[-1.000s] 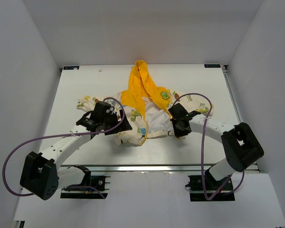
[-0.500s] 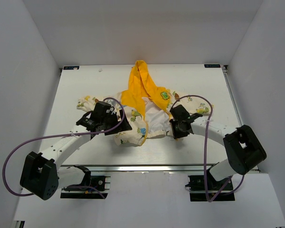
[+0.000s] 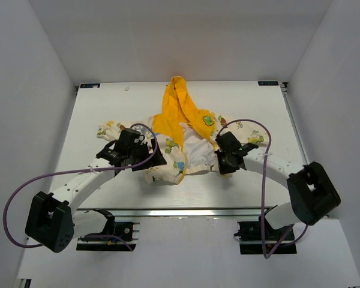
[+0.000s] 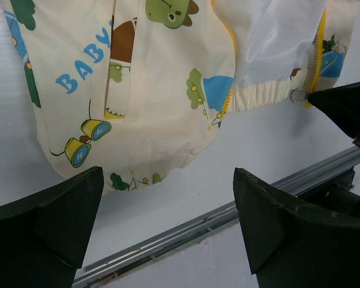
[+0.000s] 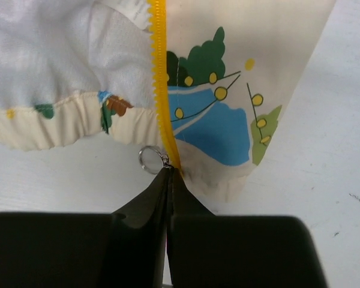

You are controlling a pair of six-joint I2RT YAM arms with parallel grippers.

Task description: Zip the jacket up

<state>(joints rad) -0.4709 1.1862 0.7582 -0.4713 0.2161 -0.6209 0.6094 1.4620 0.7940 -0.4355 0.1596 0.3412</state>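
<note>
The jacket (image 3: 189,144) lies open on the table, cream with cartoon prints, its yellow hood (image 3: 177,105) pointing to the far side. My right gripper (image 5: 170,171) is shut on the lower end of the yellow zipper (image 5: 159,72) on the right front flap, next to the small metal ring pull (image 5: 149,160). In the top view it (image 3: 221,165) sits at the jacket's near right hem. My left gripper (image 4: 165,180) is open and empty, hovering just above the left flap's hem (image 4: 138,162). In the top view it (image 3: 153,157) is at the jacket's left side. The ring (image 4: 297,95) also shows in the left wrist view.
The table's near edge has a metal rail (image 4: 228,210) close below the jacket's hem. White walls enclose the table (image 3: 108,108) on three sides. Purple cables (image 3: 252,123) loop over both arms.
My right arm has shifted slightly to the right, its gripper staying at the zipper's lower end. The left arm and the jacket have not visibly moved.
</note>
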